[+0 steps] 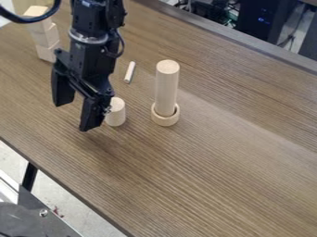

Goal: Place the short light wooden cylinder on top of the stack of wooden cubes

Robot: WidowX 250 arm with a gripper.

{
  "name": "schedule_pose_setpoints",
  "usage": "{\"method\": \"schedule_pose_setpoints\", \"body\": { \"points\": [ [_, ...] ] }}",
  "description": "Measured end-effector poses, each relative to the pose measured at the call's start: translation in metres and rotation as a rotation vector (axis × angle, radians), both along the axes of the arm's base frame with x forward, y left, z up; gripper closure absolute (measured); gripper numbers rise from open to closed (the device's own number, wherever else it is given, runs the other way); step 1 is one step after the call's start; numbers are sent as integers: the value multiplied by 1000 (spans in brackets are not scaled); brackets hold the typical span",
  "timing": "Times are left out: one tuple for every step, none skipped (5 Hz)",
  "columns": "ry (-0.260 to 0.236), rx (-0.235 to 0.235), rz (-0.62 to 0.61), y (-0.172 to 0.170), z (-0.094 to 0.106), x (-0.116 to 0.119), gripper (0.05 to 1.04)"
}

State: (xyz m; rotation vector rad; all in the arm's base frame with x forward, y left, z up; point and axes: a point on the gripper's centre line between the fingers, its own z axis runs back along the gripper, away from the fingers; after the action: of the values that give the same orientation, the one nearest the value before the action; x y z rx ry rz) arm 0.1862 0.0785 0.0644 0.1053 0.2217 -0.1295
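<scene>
And here's the black gripper (76, 112), all angular plates and hard edges, hanging nose-down with its jaws standing wide apart, streaky brown grain showing between the two blocky fingers. Right beside the jaws, on the view's right, there's the short cylinder (116, 115), smooth pale wood, flat-topped and upright, its upper edge partly tucked behind the nearer finger; whether they're touching, I can't tell. Go a little farther right of the jaws and up rises the tall cylinder (167, 85), a slim, straight column of light wood with a flat round top, its foot sitting inside the wooden ring (165, 121), a low, rounded collar. Up and right of the jaws, behind the short cylinder, lies the thin rod (129, 72), pale, slender and round-sided. Well above the jaws, over at the upper left, we've got the pale blocks (46, 38), square-edged and flat-faced, partly crossed by the glossy black cable (31, 19) curving in. Under it all runs the tabletop (229, 162), brown with long, fine woodgrain lines, and down below the jaws, past its edge, comes speckled grey floor (59, 196).
</scene>
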Motion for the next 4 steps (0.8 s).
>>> {"method": "schedule_pose_setpoints", "body": {
  "points": [
    [20, -8, 3, -1, -4, -3, 83],
    [-4, -17, 3, -3, -6, 1, 83],
    [-30, -31, 4, -5, -7, 5, 83],
    [-36, -44, 11, -7, -12, 8, 83]
  ]
}}
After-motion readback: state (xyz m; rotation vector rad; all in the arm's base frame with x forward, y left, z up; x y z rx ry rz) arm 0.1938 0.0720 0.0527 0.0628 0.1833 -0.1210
